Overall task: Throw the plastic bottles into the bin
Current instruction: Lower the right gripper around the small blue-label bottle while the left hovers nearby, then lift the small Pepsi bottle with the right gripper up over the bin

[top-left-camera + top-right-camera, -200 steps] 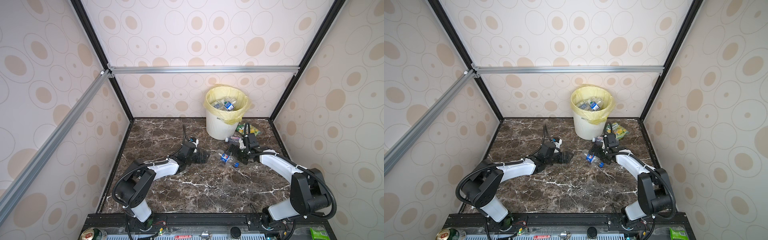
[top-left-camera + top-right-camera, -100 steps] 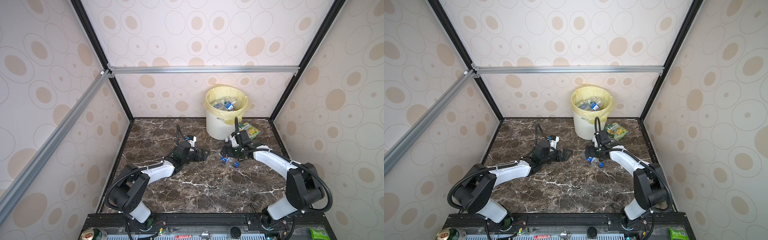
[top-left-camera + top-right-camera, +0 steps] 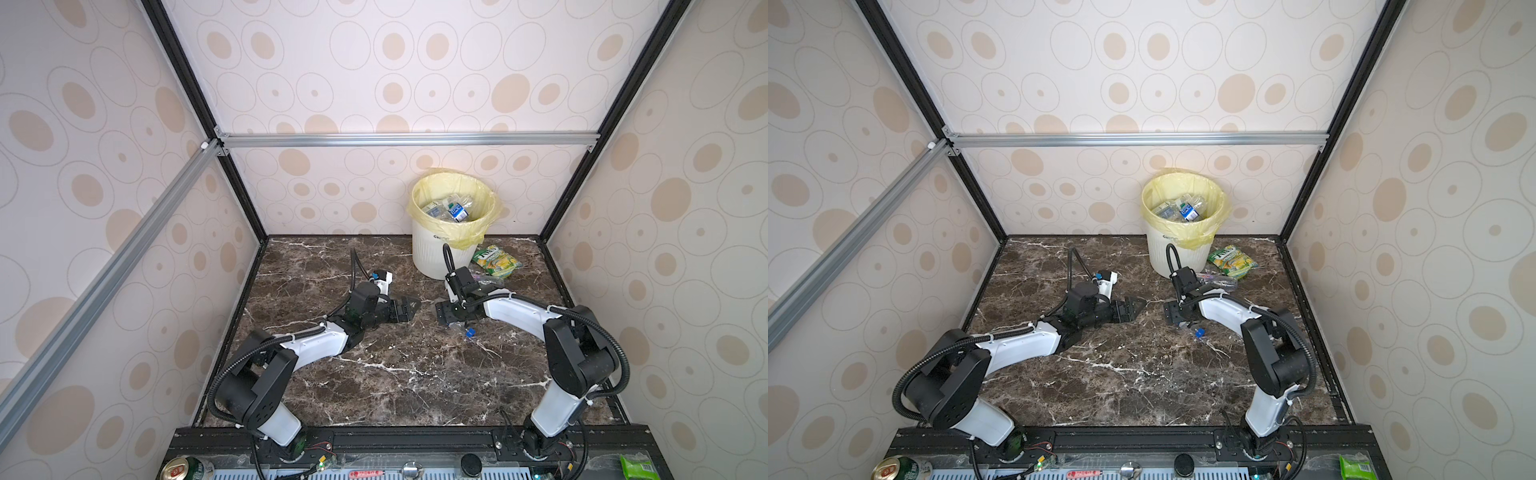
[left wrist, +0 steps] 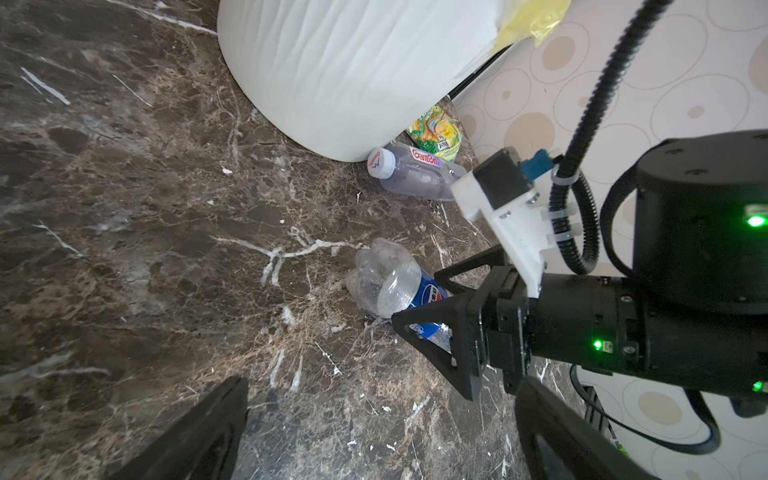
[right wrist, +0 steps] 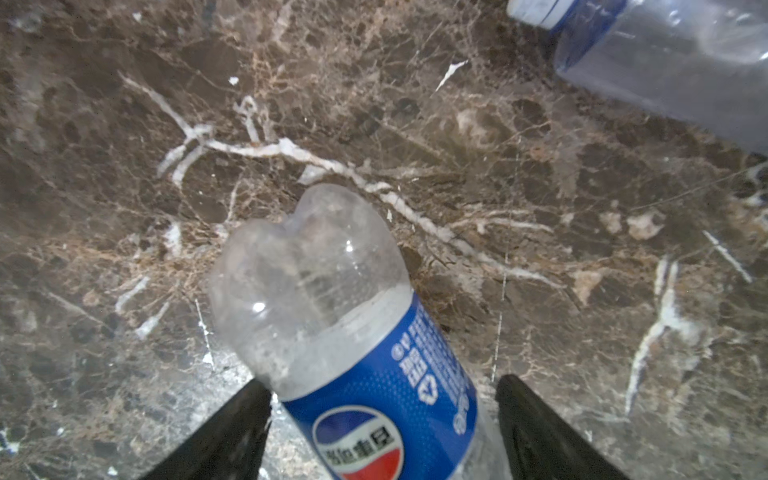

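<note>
A clear plastic bottle with a blue label (image 5: 353,332) lies on the marble floor, with its blue cap (image 3: 470,332) (image 3: 1200,332) showing in both top views. My right gripper (image 5: 382,384) (image 3: 444,313) (image 3: 1173,313) is down over it with a finger on each side. It is open, and a gap shows on one side. Another clear bottle with a white cap (image 4: 411,174) (image 5: 673,62) lies against the foot of the bin (image 3: 440,253) (image 3: 1167,253). Several bottles (image 3: 451,210) lie inside the bin. My left gripper (image 4: 382,384) (image 3: 409,307) is open and empty, and it faces the right gripper (image 4: 415,297).
A green-yellow snack packet (image 3: 496,259) (image 4: 436,133) lies right of the bin by the back wall. A metal can (image 3: 183,469) and a green packet (image 3: 636,467) sit on the front ledge. Patterned walls enclose the floor on three sides.
My right gripper has swung left and come down astride the blue-label bottle, and its jaws have narrowed. My left arm has barely shifted.
</note>
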Motion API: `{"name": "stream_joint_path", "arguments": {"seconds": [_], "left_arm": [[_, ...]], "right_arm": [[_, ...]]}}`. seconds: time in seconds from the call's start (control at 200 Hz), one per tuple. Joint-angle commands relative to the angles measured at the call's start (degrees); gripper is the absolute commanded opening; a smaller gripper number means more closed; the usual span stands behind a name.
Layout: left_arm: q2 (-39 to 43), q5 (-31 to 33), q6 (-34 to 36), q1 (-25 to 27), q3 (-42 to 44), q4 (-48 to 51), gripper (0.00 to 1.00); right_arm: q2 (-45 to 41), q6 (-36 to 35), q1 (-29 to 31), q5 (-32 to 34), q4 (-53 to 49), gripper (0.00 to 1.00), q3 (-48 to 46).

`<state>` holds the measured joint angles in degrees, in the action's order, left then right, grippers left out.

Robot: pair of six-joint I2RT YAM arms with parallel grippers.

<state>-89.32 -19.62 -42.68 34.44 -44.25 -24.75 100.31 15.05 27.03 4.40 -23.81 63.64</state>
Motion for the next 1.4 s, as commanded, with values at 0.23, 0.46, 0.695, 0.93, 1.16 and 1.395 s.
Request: {"name": "stream_joint_path", "arguments": {"seconds": [0.23, 0.46, 0.695, 0.93, 1.16, 1.395], "left_arm": [[2.7, -0.2, -1.3, -0.8, 0.0, -1.4, 0.99], [4.0, -0.1, -1.0, -0.9, 0.2, -0.9, 0.99], [5.7, -0.1, -0.3, -1.0, -0.8, 0.0, 0.99], [7.1, -0.1, 2.2, -1.1, -7.3, 3.8, 0.99], [6.8, -0.1, 5.3, -1.1, -17.1, 6.2, 0.99], [4.9, -1.2, 6.9, -1.0, -26.6, 6.3, 0.99]], "right_arm": [[1.3, 0.1, 1.8, 2.5, -1.1, 0.65, 0.5], [-1.5, 0.7, 1.8, 2.9, -2.7, 0.55, 1.3], [-4.9, 1.4, 1.7, 3.1, -6.9, 0.54, 4.9], [-12.9, 1.1, 1.7, 3.7, -13.4, 0.53, 13.6], [-15.9, -0.6, 1.6, 9.7, -17.5, 0.54, 31.5], [-13.7, -3.4, 1.6, 13.7, -12.5, 0.54, 49.1]]}}
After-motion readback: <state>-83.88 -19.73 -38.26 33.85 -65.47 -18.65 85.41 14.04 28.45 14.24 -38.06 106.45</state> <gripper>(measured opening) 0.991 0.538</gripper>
